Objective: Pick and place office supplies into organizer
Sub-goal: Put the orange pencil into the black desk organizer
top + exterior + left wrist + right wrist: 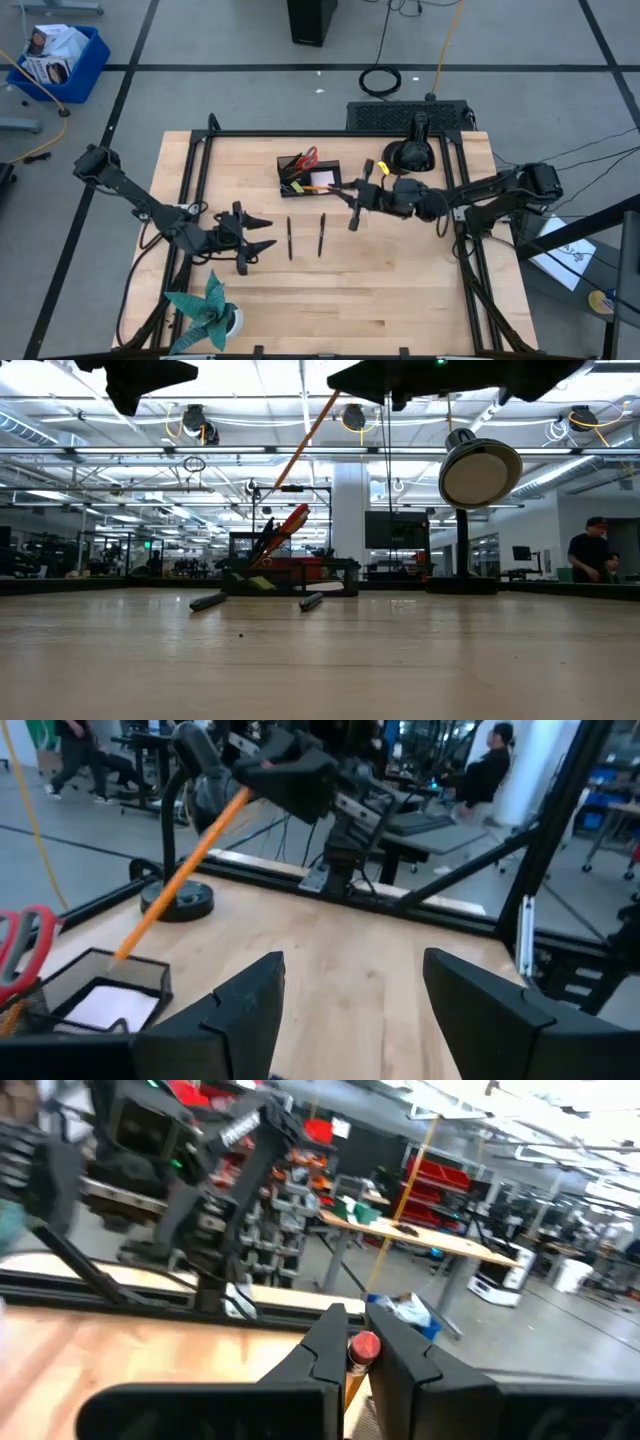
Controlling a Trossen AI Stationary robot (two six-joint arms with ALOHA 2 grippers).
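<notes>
The black mesh organizer (308, 177) stands at the table's far middle, with red-handled scissors (310, 156) upright in its cup and a pale pad (105, 1005) in its tray. Two black pens (290, 238) (322, 235) lie side by side on the wood in front of it. My right gripper (352, 200), just right of the organizer, is shut on an orange pencil (180, 870). My left gripper (268, 233) hovers open at the table's left, left of the pens, with nothing between its fingers (250, 1010). My right gripper pinches the pencil's red eraser end (363, 1346) between its two fingers. It comes about level from the table's right side. The pencil juts forward past the fingertips and slants down, lifted clear, its tip (122, 952) over the organizer's tray.
A round black object with an upright post (410, 155) stands at the far right, behind my right arm. A teal paper plant (205, 315) sits at the near left corner. A black metal frame (200, 150) edges the table. Bare wood lies near the pens.
</notes>
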